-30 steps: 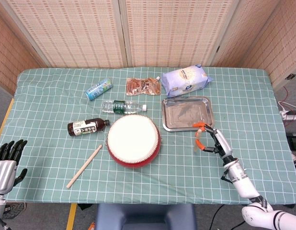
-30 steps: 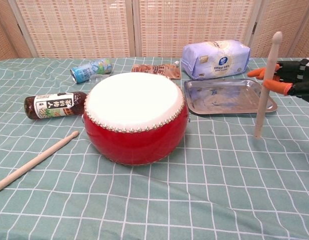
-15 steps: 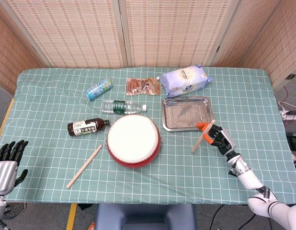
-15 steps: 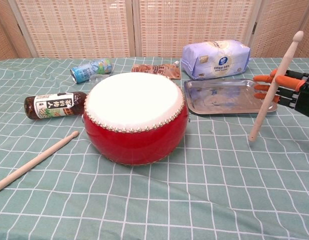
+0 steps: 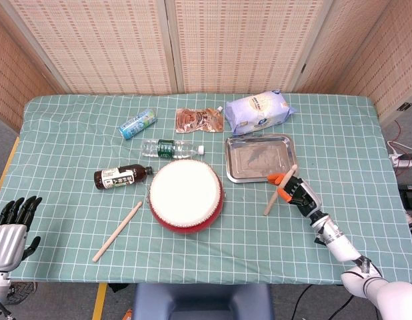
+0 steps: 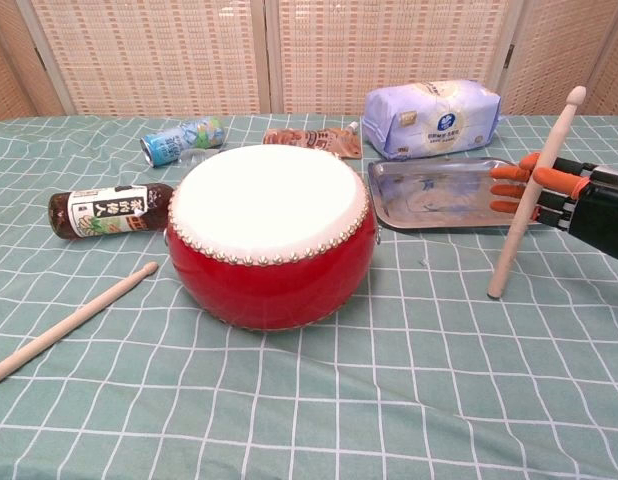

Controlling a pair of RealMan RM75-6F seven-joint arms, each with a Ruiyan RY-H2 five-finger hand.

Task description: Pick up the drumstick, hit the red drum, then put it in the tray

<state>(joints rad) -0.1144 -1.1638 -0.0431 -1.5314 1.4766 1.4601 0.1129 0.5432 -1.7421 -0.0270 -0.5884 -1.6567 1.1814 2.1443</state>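
The red drum (image 5: 186,195) with its white skin stands at the table's middle, also in the chest view (image 6: 272,232). My right hand (image 5: 297,192) (image 6: 564,197) pinches a wooden drumstick (image 5: 280,190) (image 6: 532,195) with its orange fingertips. It is to the right of the drum, by the front right corner of the steel tray (image 5: 261,159) (image 6: 449,192). The stick leans, head up and to the right, lower end close to the cloth. A second drumstick (image 5: 117,231) (image 6: 69,325) lies on the cloth left of the drum. My left hand (image 5: 11,223) hangs off the table's left edge, fingers apart and holding nothing.
A dark sauce bottle (image 5: 123,177) lies left of the drum. A water bottle (image 5: 171,148), a can (image 5: 137,124) and a brown pouch (image 5: 200,120) lie behind it. A blue-white bag (image 5: 258,112) sits behind the tray.
My right hand has shifted a little left toward the tray's corner with the drumstick. The stick went from nearly upright to leaning right. The left hand barely moved.
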